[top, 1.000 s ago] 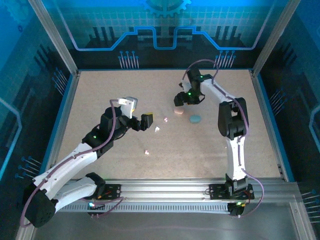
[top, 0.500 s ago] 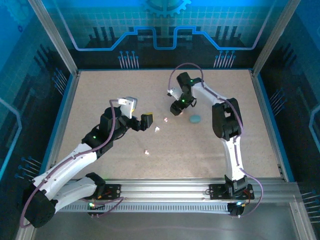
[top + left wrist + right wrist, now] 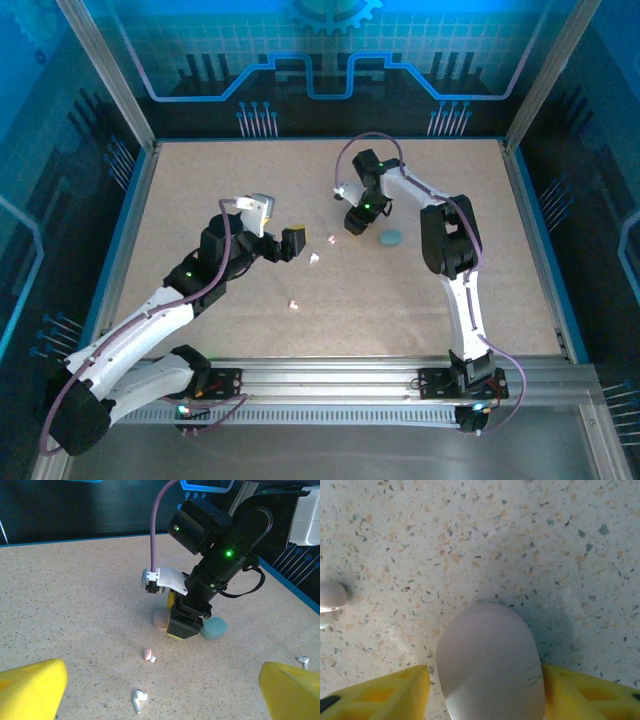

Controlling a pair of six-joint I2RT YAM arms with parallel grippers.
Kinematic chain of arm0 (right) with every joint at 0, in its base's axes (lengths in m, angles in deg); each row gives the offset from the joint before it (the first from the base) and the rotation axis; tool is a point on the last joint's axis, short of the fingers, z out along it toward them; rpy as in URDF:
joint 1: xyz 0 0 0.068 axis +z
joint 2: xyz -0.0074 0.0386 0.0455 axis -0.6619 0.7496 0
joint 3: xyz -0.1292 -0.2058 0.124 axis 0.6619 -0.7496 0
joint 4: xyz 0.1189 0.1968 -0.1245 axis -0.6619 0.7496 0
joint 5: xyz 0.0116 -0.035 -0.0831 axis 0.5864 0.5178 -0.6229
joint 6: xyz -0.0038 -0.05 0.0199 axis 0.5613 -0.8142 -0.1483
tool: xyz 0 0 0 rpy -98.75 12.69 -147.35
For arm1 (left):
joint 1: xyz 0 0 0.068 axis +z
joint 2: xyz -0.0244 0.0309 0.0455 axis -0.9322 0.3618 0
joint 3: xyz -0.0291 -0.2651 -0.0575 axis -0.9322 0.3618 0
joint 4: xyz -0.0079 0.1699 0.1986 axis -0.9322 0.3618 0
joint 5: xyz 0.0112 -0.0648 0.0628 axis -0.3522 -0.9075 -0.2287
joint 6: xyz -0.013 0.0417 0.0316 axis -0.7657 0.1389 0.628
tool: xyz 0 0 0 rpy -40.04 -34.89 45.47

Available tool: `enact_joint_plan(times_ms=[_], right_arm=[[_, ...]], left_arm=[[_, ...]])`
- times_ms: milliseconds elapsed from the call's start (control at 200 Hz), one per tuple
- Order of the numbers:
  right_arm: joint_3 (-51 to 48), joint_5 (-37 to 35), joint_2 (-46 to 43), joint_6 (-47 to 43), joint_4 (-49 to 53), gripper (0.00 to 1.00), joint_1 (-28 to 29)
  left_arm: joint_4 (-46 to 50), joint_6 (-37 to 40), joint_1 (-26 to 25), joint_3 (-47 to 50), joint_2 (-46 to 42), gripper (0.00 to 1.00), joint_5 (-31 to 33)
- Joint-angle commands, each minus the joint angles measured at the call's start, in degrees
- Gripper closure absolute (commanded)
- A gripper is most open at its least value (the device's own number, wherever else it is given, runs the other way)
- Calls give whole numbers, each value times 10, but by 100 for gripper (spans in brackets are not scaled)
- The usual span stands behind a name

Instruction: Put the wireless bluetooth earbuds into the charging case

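A pink charging case (image 3: 490,660) lies on the speckled table between the yellow fingers (image 3: 380,692) of my right gripper (image 3: 487,695). A sliver of table shows at the left finger, and the right finger is at the case's edge. In the left wrist view the right gripper (image 3: 186,627) stands over the pink case (image 3: 160,619), with a teal case (image 3: 215,628) beside it. A small pink earbud (image 3: 147,654) and a white earbud (image 3: 138,700) lie nearer; another white earbud (image 3: 303,661) lies at the right. My left gripper (image 3: 293,243) hovers open and holds nothing.
The teal case (image 3: 390,238) sits just right of the right gripper (image 3: 353,225). Small earbuds (image 3: 314,258) are scattered between the arms, one (image 3: 293,304) closer to the bases. A rounded pale piece (image 3: 330,597) shows at the right wrist view's left edge. Frame posts and blue walls ring the table.
The right gripper swung left and came down over the pink case, which now sits between its fingers. The left arm has stayed still.
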Motion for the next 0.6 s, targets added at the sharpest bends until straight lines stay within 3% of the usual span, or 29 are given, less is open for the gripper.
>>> enact_joint_plan(times_ms=[0,170,460,525,595], right_arm=[[12,-9,13,-13,17,44,1],[1,-19,13,-16,10,49,2],[1,-23,33,-14,6,49,3],[-3,-28,29,-11,0,52,3],[-9,-27,22,-10,-6,62,3]], left_arm=[[6,10,4,-8,-9,1,2],[4,6,4,-8,-8,1,2],[4,-1,5,-8,-11,1,0],[3,-3,5,-10,-11,1,-1],[2,-8,4,-10,-11,1,-2]])
